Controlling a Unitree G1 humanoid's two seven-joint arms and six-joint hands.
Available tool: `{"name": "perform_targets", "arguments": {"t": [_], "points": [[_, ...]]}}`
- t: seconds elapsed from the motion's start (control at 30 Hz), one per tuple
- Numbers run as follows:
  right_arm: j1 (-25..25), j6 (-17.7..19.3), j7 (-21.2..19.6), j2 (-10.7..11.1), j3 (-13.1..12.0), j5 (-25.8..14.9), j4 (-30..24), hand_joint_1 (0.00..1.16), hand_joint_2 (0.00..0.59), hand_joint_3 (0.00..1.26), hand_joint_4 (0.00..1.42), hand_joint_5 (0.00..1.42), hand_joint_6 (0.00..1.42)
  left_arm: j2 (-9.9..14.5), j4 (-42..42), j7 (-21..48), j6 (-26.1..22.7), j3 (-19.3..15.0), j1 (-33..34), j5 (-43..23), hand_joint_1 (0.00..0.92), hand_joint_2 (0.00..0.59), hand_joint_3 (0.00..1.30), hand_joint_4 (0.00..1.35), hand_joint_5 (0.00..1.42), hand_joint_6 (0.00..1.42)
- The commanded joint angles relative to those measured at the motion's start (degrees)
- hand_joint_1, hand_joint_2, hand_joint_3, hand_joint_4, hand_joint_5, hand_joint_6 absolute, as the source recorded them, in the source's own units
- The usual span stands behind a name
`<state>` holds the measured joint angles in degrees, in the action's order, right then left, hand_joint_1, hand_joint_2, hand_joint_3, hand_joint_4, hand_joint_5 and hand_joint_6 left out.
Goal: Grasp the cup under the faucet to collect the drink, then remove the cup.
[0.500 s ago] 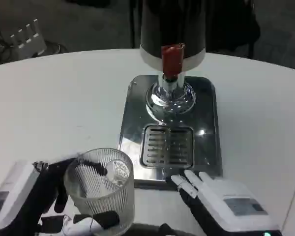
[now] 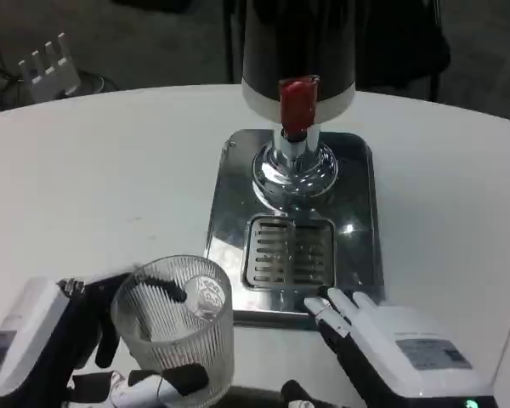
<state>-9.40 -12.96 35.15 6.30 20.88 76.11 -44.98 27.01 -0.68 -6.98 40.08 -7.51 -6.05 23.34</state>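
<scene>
Your left hand [image 2: 47, 344] has its black fingers wrapped around the cup [image 2: 177, 327], clamped on its ribbed wall at the table's near edge, left of the dispenser. The cup is clear ridged glass, cylindrical, upright, well short of the faucet [image 2: 297, 109]. Your right hand [image 2: 391, 344] hovers above the white table [image 2: 110, 170], fingers spread and holding nothing, fingertips just at the front edge of the steel drip tray [image 2: 357, 221]. The tray is polished, rectangular, with a slotted grate [image 2: 289, 252]. The faucet has a red lever above a chrome collar on a black dispenser body [image 2: 297, 42].
</scene>
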Motion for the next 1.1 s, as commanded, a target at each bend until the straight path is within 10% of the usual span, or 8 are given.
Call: {"name": "perform_targets", "arguments": {"t": [0.03, 1.1], "points": [[-1.0, 0.2, 0.6, -1.2, -0.3, 0.5, -0.9, 0.35, 0.436, 0.1, 0.0, 0.0, 0.0, -0.5, 0.2, 0.1, 0.5, 0.6, 1.4, 0.3, 0.517, 0.23, 0.99, 1.04, 1.26, 1.42], [-6.5, 2.2, -0.2, -3.0, -5.0, -1.4, -6.6, 0.32, 0.436, 0.11, 0.0, 0.0, 0.0, -0.7, 31.6, -11.9, -7.1, 9.9, 31.8, 12.1, 0.517, 0.23, 0.99, 1.04, 1.26, 1.42]]}}
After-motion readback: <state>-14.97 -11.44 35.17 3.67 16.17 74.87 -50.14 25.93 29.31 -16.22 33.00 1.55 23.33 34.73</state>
